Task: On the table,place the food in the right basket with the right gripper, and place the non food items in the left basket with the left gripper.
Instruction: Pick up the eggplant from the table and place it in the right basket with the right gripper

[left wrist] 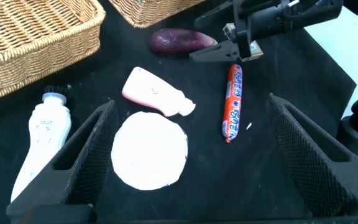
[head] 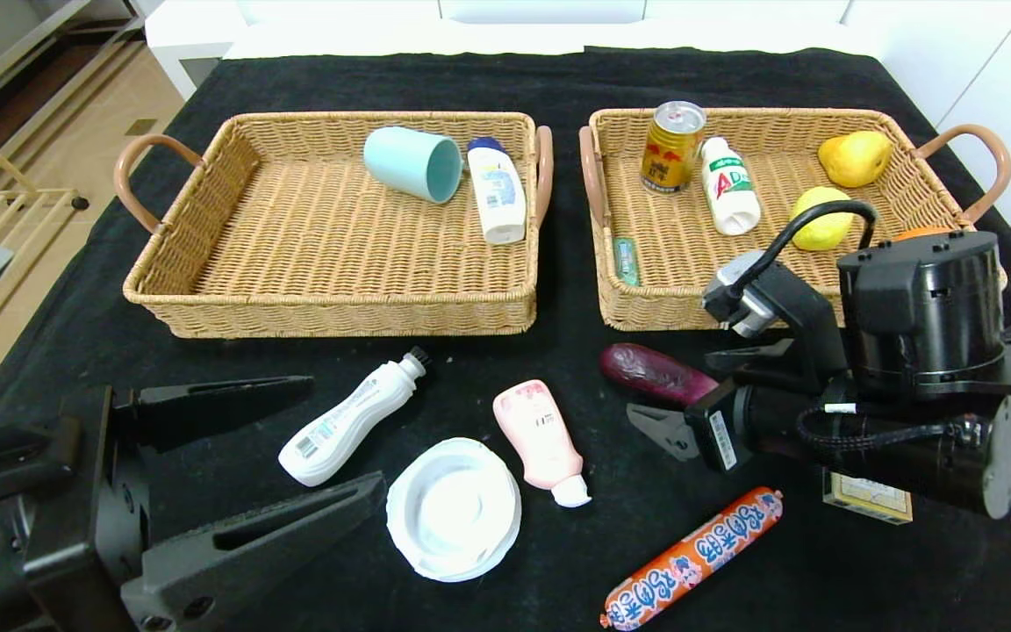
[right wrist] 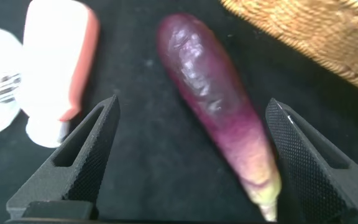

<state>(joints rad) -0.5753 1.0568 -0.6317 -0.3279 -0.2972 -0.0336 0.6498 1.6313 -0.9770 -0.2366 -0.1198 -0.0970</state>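
Note:
My right gripper point(head: 669, 384) is open and low over the table, its jaws on either side of a purple eggplant point(head: 655, 369) that lies in front of the right basket point(head: 646, 312). In the right wrist view the eggplant point(right wrist: 210, 87) lies between the fingers, nearer one of them, and the gripper point(right wrist: 192, 106) is not touching it. My left gripper point(head: 343, 432) is open and empty at the front left, beside a white bottle with a black cap point(head: 347, 421). A pink bottle point(head: 541, 439), a white round lid point(head: 453, 509) and an orange sausage point(head: 694, 557) lie on the black cloth.
The left basket point(head: 330, 307) holds a teal cup point(head: 413, 162) and a white bottle point(head: 497, 189). The right basket holds a can point(head: 672, 145), a white bottle point(head: 727, 184), a pear point(head: 855, 158) and a lemon point(head: 820, 219). A small box point(head: 870, 505) lies under my right arm.

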